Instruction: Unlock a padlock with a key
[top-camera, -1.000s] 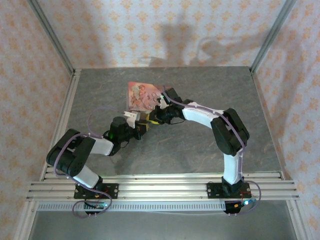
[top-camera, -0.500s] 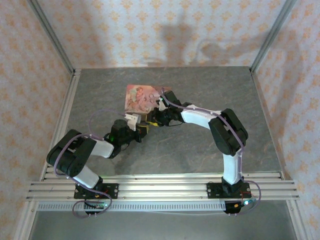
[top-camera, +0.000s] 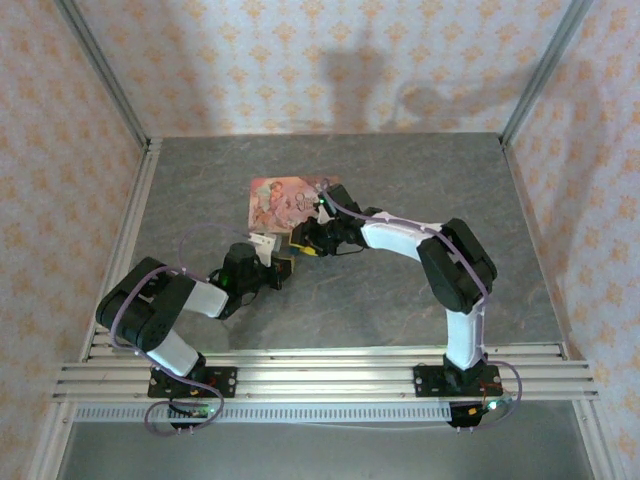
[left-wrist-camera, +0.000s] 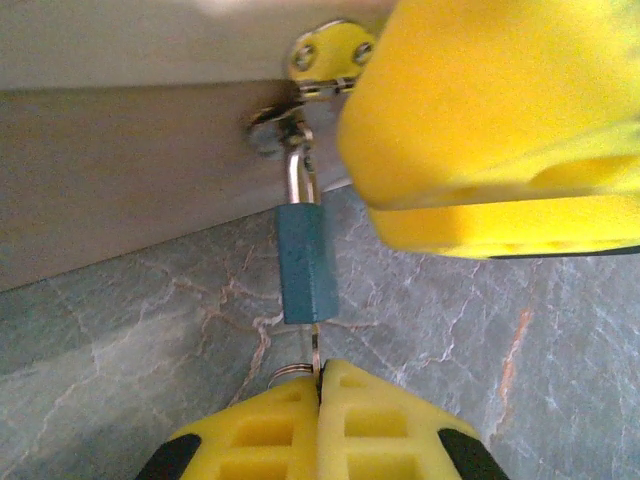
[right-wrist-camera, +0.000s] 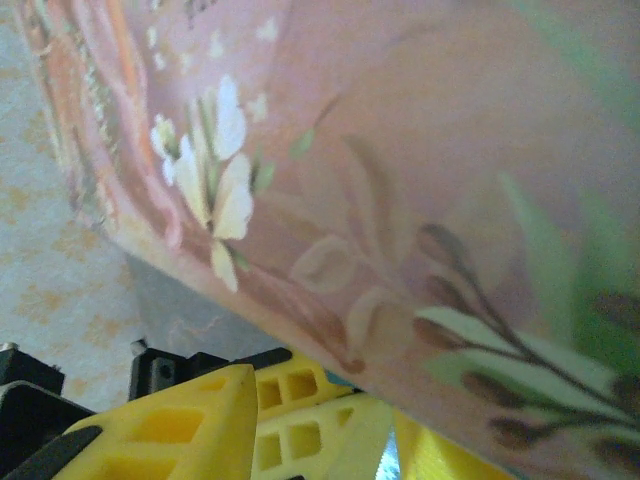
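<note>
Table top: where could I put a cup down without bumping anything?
Bare table: the far strip between the pink tin and the back wall, the right side beyond the right arm, and the near middle between it and the left arm. Crowded: the tin's near edge, where the left tool and right tool meet at the padlock.
</note>
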